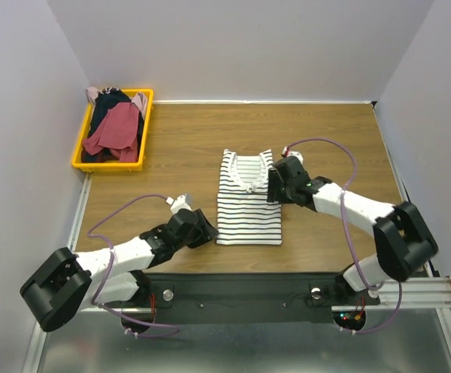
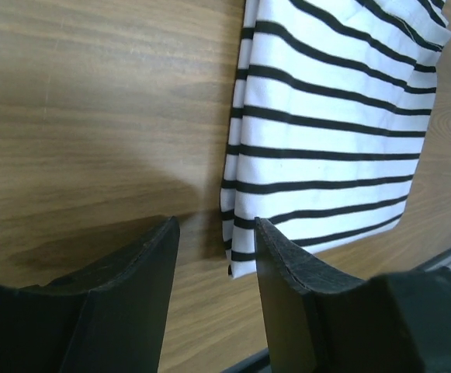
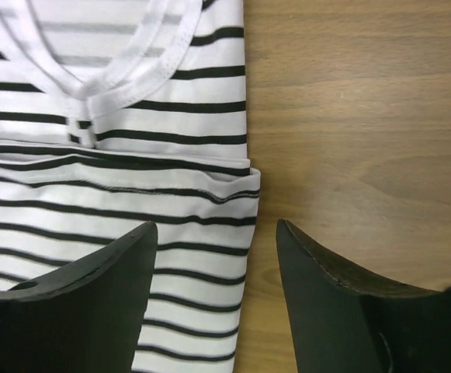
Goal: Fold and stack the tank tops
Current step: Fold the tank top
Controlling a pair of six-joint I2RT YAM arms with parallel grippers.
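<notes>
Black left tool (image 2: 215,225) and right tool (image 3: 216,227), both spread, flank the soft folded striped tank top (image 1: 248,203).

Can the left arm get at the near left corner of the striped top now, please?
Probably yes. The left gripper is open right beside that corner of the striped top, and only bare table lies between them.

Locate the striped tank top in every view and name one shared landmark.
Top external: striped tank top, centre of the picture.
Left wrist: its corner, upper right.
Right wrist: its neckline and side edge, left half.
Shared landmark: the wooden tabletop beside it.
</notes>
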